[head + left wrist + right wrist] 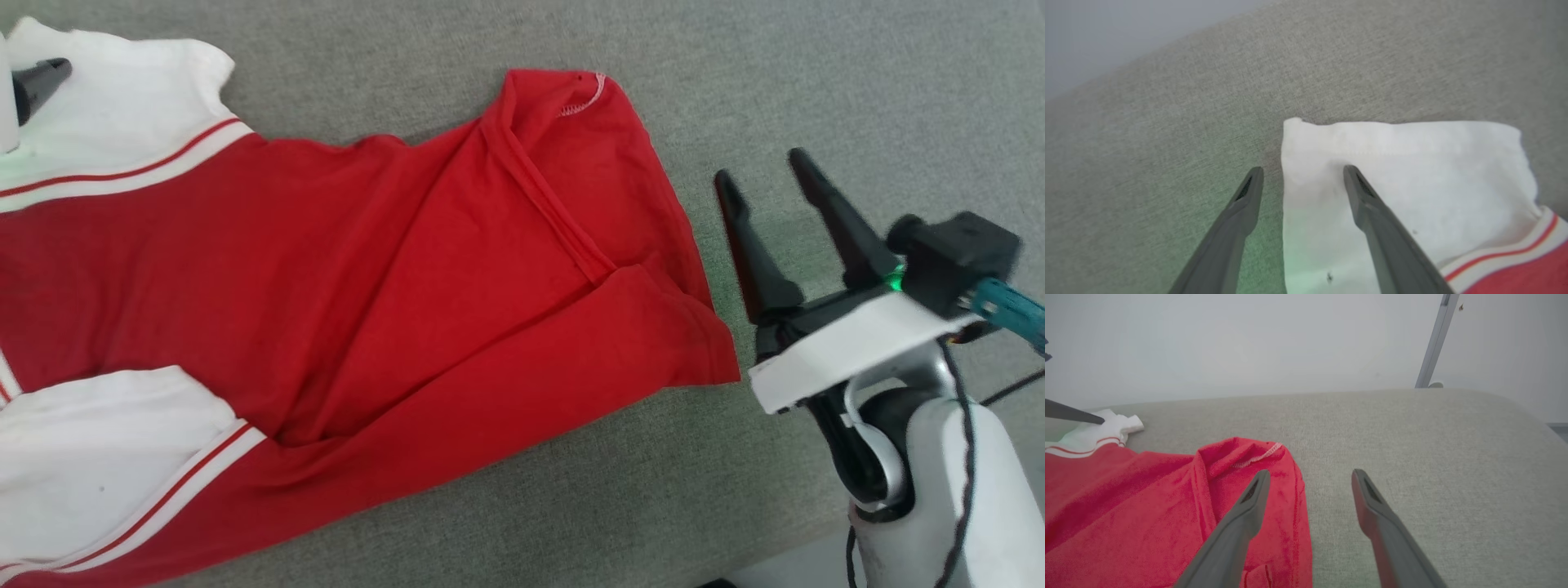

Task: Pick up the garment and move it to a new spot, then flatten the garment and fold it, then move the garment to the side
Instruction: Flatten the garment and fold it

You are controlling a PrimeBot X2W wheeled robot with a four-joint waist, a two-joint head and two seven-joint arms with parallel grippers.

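The garment (367,286), a red shirt with white striped-trim sleeves, lies spread and creased on grey fabric; its hem end is folded over at the right. My right gripper (763,175) hovers open just right of that hem, empty; in the right wrist view its fingers straddle the hem's edge (1298,506). Only a dark tip of my left gripper (41,77) peeks in at the far left of the head view. From the left wrist, that gripper (1302,173) stands open over the corner of the white sleeve (1404,183), one finger above the cloth, one above the grey surface.
The grey upholstered surface (816,82) extends beyond the garment to the top and right. A pale wall and a slanted metal pole (1435,339) stand behind the surface's far edge. A second white sleeve (90,457) lies at the lower left.
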